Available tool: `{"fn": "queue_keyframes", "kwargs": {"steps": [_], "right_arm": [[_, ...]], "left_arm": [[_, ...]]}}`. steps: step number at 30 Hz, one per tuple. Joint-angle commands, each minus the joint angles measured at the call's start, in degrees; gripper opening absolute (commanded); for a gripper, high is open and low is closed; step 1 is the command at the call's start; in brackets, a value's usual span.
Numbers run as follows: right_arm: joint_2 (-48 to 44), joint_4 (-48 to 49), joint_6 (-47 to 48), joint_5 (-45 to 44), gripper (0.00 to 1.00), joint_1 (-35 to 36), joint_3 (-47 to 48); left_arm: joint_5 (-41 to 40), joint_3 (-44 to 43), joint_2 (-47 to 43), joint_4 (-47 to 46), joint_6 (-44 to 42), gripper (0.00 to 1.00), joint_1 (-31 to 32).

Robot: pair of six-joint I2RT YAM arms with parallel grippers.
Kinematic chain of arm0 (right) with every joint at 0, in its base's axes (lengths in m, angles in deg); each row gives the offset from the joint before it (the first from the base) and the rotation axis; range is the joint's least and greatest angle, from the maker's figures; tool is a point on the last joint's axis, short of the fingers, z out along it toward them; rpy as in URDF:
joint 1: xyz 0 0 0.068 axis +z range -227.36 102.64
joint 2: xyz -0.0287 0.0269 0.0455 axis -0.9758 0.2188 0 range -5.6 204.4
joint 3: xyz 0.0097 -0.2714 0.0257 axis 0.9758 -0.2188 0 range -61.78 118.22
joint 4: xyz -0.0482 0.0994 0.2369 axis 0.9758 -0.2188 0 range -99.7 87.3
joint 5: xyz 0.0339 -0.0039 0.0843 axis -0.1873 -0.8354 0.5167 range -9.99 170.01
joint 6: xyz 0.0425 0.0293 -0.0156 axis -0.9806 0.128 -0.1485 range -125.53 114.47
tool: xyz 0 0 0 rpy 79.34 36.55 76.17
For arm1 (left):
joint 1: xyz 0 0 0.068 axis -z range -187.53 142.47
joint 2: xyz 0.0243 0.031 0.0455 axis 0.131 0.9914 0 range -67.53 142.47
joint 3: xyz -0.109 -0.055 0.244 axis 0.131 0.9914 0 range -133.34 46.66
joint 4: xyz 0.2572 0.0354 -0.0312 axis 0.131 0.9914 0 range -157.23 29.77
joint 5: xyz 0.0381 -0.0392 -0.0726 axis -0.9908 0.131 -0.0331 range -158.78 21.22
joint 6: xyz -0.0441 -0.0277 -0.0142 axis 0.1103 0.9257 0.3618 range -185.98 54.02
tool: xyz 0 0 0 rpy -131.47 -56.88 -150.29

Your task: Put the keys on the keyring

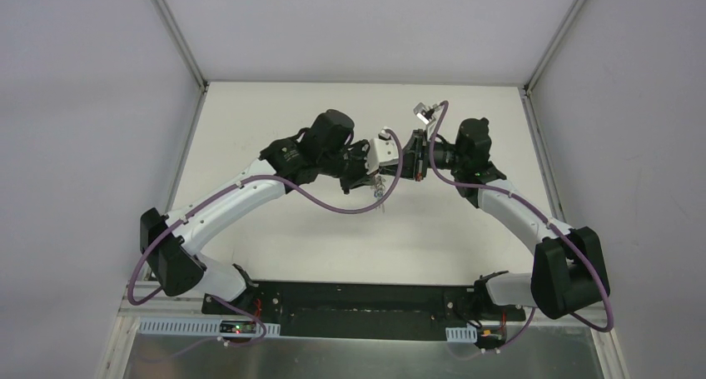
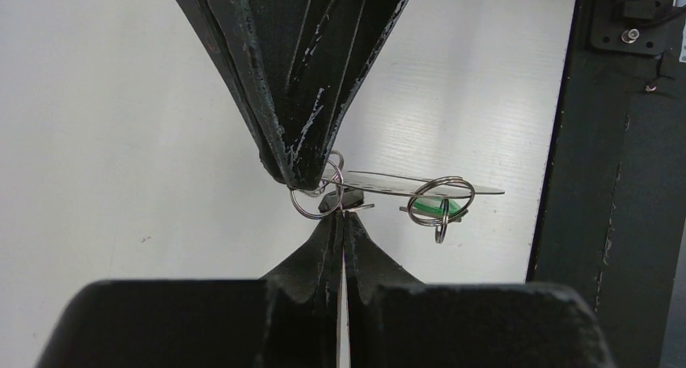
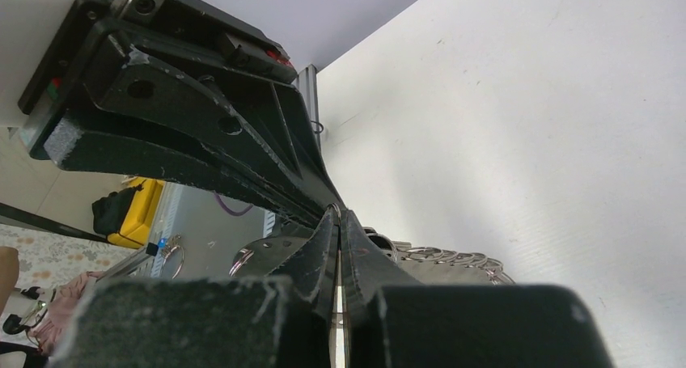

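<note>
- my left gripper [image 2: 343, 216]: jaws pressed together, pinching, as i judge, the tiny silver key with a black plastic head [image 2: 332, 200].
- my right gripper [image 2: 301, 179]: enters from 12 o'clock, jaws pressed together on a small silvery split ring [image 2: 310, 204] of the silvery metal keyring [image 3: 441, 256], held above the white table [image 2: 121, 141].
- deciding relation: that ring lies at 11 o'clock of my left tips, touching them; both arms are equally near.
- the keyring's thin flat silvery strip [image 2: 421, 183] runs 9-to-3, with a second silvery ring [image 2: 437, 198] and a green plastic key head [image 2: 443, 211] towards 3 o'clock.
- hidden: no blue key shows; the black key's blade is mostly hidden between my fingers; from overhead the bunch is too small to read.
</note>
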Motion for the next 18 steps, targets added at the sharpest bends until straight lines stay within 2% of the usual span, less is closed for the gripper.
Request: {"fn": "queue_keyframes", "kwargs": {"steps": [1, 11, 14, 18], "right_arm": [[-1.0, 2.02, 1.28, -0.36, 0.0, -0.59, 0.37], [-2.39, 2.02, 4.88, 3.83, 0.0, -1.49, -0.7], [-2.65, 2.02, 6.15, 5.47, 0.0, -1.5, -0.9], [-3.09, 2.07, 6.99, 7.68, 0.0, -1.44, -0.86]], "left_arm": [[-0.74, -2.36, -0.77, 0.05, -0.42, 0.03, 0.93], [1.38, -1.02, -3.57, 2.12, -0.62, 0.37, -0.73], [4.04, -0.06, -4.31, 0.71, 1.78, 0.41, -2.54], [8.58, -0.54, -3.52, -1.87, 6.72, 0.41, -5.19]]}}
